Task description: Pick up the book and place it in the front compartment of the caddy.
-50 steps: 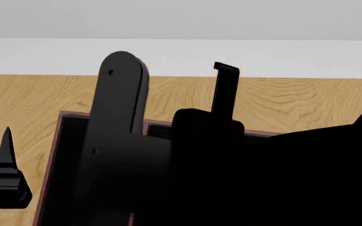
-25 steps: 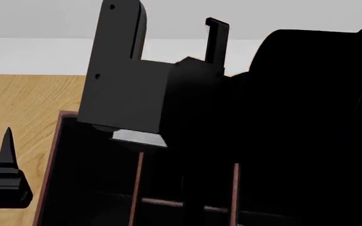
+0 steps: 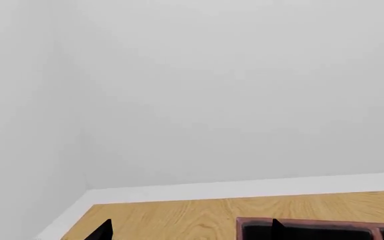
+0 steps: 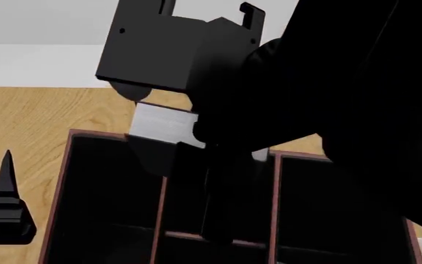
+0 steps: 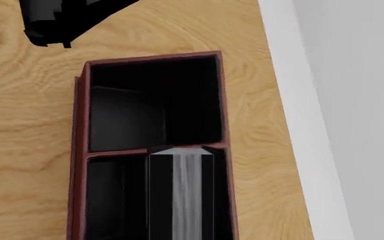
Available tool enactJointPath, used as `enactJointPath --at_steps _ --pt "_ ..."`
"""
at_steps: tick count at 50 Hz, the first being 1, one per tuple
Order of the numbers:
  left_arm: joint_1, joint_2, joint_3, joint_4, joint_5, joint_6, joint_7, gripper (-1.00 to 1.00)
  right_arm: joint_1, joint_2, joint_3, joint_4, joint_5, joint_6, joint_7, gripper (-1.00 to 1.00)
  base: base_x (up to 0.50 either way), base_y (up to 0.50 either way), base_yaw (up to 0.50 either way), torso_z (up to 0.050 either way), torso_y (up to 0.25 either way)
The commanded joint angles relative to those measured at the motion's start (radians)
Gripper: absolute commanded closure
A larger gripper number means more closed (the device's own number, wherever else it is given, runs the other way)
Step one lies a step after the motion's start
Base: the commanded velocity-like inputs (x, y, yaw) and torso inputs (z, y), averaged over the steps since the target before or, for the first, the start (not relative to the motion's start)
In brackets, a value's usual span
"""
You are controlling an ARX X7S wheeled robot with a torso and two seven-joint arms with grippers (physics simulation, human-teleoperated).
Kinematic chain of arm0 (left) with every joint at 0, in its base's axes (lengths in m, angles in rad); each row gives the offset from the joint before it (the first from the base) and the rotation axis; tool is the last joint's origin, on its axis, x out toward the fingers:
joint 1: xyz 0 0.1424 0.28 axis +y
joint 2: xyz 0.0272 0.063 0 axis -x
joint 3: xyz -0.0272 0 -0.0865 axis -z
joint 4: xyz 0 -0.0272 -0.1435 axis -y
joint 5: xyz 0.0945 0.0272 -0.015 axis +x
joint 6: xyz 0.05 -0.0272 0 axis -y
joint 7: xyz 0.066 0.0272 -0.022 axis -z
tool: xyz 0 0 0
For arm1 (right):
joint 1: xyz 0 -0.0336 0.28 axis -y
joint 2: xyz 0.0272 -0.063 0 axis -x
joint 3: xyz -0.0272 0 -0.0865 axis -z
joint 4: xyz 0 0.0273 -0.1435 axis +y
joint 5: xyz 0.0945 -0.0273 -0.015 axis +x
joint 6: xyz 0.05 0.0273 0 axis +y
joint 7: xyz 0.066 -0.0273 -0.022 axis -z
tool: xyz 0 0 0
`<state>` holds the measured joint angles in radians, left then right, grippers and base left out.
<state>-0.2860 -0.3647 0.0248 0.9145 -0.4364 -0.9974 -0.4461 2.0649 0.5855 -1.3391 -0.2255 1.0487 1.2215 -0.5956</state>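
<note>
Book held over the caddy, about to go in.

At the far left in the head view, the left gripper (image 4: 4, 214) idles beside the caddy (image 4: 59, 181); whether its jaws are parted I cannot tell. Further right, the right gripper (image 4: 207, 11) seems clamped on the book (image 4: 163, 125), white page edge showing, above a divider. I judge lowering comes next, once aligned inside the front compartment, clear of the divider.

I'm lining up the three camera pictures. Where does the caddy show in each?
Head view: the caddy fills the lower part, behind the right arm.
Left wrist view: only its rim, at the bottom edge.
Right wrist view: centre, seen from above.
Shared landmark: the wooden table.
</note>
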Motion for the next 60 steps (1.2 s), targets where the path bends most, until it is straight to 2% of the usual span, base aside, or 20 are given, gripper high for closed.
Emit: enactJointPath --at_steps 1,24,60 --pt "0.002 -0.005 -0.006 0.0 -0.007 0.003 -0.004 -1.0 -0.01 -0.029 0.002 0.115 -0.071 -0.047 -0.047 1.0 0.0 0.0 0.0 0.0 0.0" --pt "-0.01 -0.013 0.0 -0.011 -0.014 0.003 -0.014 -1.0 -0.134 -0.016 0.041 0.153 -0.006 -0.055 0.016 1.0 0.0 0.0 0.0 0.001 0.001" --pt "0.005 -0.022 0.007 -0.019 -0.021 0.026 -0.028 -1.0 -0.125 -0.046 -0.111 0.149 -0.15 -0.092 -0.051 1.0 0.0 0.0 0.0 0.0 0.001"
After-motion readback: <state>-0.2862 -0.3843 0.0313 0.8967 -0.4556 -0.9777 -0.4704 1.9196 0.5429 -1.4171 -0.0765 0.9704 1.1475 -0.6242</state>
